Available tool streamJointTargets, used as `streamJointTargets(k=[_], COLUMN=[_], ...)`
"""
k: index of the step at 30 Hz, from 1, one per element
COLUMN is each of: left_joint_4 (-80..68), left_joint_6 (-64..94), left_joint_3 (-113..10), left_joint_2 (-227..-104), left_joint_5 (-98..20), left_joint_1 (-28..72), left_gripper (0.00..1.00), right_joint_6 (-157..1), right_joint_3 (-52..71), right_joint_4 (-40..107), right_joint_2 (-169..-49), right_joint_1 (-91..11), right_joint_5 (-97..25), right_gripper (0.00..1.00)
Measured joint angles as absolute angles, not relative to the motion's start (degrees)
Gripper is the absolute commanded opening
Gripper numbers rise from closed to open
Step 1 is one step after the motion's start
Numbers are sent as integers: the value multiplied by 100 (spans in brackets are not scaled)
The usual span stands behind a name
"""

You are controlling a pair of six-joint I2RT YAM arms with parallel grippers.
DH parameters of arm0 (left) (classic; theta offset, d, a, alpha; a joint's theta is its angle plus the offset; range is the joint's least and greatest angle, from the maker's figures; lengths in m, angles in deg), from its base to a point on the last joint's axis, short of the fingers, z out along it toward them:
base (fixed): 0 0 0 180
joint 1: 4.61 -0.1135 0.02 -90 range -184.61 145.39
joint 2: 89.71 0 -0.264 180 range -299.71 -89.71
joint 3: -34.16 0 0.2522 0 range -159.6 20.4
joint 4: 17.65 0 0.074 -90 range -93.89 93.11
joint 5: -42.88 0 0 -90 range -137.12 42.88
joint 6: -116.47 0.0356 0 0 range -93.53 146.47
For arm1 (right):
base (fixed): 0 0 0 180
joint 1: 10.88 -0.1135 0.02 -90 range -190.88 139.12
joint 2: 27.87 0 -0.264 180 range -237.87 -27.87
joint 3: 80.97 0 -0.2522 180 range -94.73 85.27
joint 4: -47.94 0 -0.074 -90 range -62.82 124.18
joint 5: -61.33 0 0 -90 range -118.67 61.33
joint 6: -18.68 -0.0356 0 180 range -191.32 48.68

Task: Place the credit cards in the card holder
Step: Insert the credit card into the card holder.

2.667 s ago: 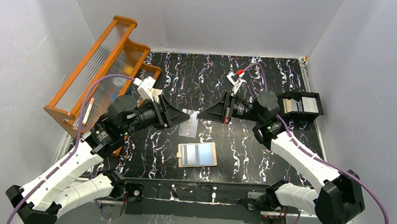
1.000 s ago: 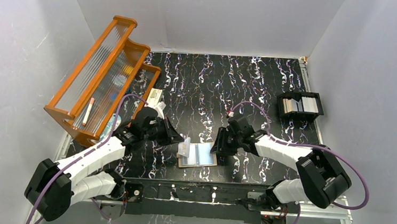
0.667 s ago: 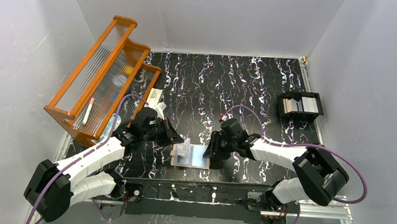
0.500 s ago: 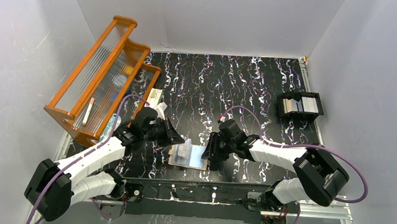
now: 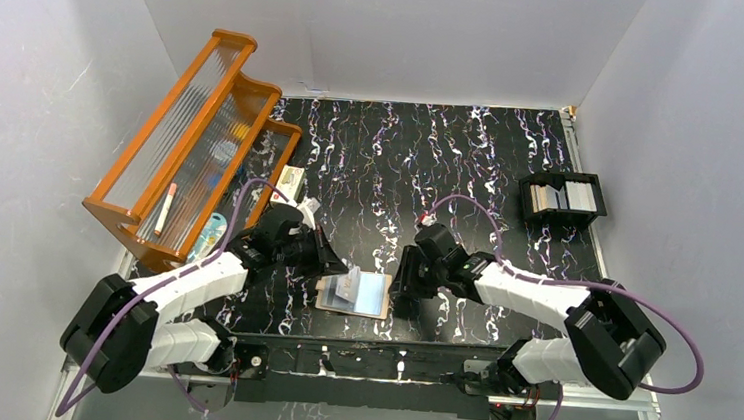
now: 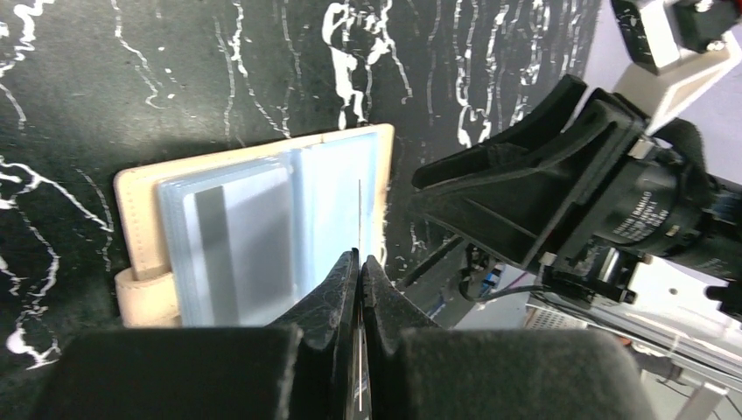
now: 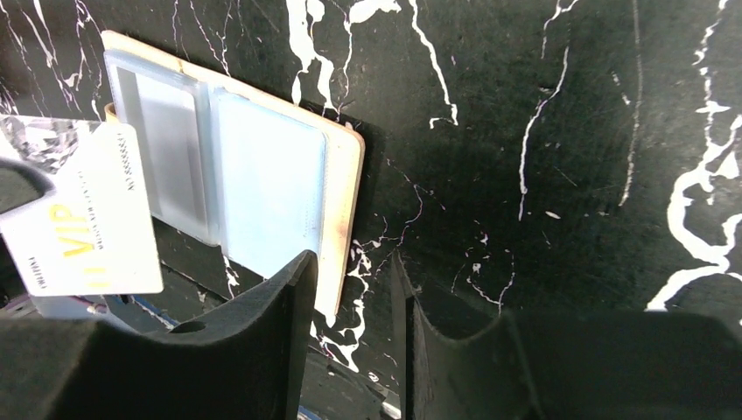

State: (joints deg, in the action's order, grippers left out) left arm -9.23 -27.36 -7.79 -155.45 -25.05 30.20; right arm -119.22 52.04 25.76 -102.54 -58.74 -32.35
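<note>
The tan card holder lies open near the table's front edge, also in the left wrist view and the right wrist view. A grey-striped card sits in its clear left pocket. My left gripper is shut on a white credit card marked VIP, held on edge above the holder. In the left wrist view that card is a thin line. My right gripper is open, its jaws astride the holder's right edge, the left finger over the holder's corner.
A black compartment tray with more cards stands at the right. An orange rack stands at the back left, with small white items beside it. The table's front edge and the arm bases are just below the holder.
Both grippers have come down from mid-table to the holder. The holder has slid a little left. The left gripper has carried the white card over the holder's left half.
</note>
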Motion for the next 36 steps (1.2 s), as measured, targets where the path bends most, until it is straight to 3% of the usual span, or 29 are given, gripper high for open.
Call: streamJointTargets(k=[18,36], left_joint_4=[-1972,-2497], left_joint_6=[-2170,-2268], left_joint_3=[113,141], left_joint_2=[-15879,-15890], left_joint_5=[-2610,-2503], left_joint_1=[3005,3005], left_gripper=[0,0], right_joint_6=[-12392,-12501], right_joint_3=[5088,5125], right_joint_4=[3063,3291], right_joint_2=[-10751,-10886], right_joint_1=[-5929,-5942], right_joint_5=[-3679,-3698], right_gripper=[43,39])
